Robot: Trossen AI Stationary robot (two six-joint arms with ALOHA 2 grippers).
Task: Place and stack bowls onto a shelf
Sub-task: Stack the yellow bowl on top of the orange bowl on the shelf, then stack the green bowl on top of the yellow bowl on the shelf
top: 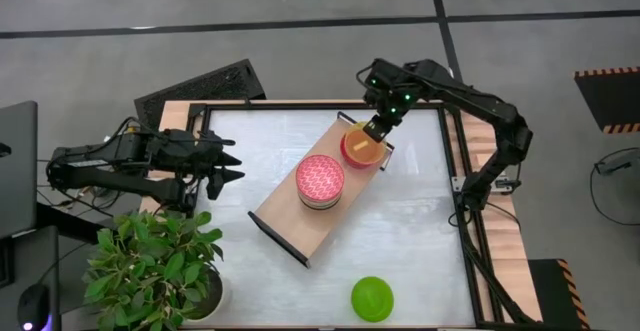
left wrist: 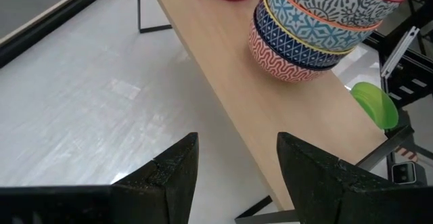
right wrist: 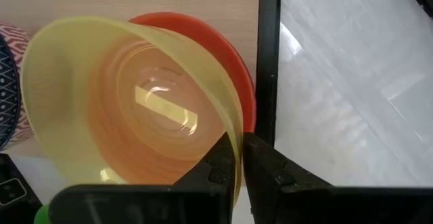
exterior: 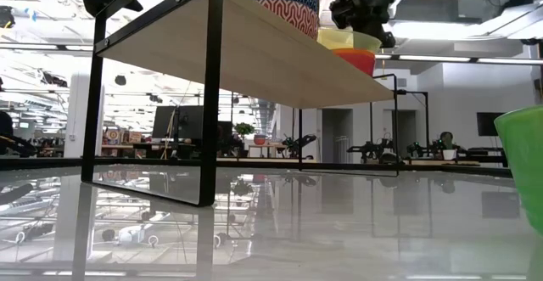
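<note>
Desk (top: 420,231) carries the shelf (top: 285,211), lying diagonally across its middle, from near-left to far-right.

Done so far, as I judge it: most bowls are already up. Mid-shelf there's a stack of patterned bowls (top: 320,180), pink lattice one on top in the high view; left wrist view shows at least four nested: red-pink wave at the bottom, then dark blue, light blue, grey w/ a red rim. At the shelf's far-right end sits the red bowl (right wrist: 230,61).

In hand now: right pincer (top: 376,129) is over that far-right end, closed on the rim of the yellow bowl (right wrist: 128,102), one finger inside and one outside. Yellow bowl is tilted, sitting in or just above the red one; can't tell if it's fully seated. So this stacking step looks nearly finished, release not yet made.

Left to do: green bowl (top: 372,298) is alone on the desk near the front edge, well apart from the shelf. It's the only bowl I see off the shelf.

Left pincer (top: 228,161) waits at the desk's left side, fingers spread, holding nothing, pointed at the shelf.
</note>
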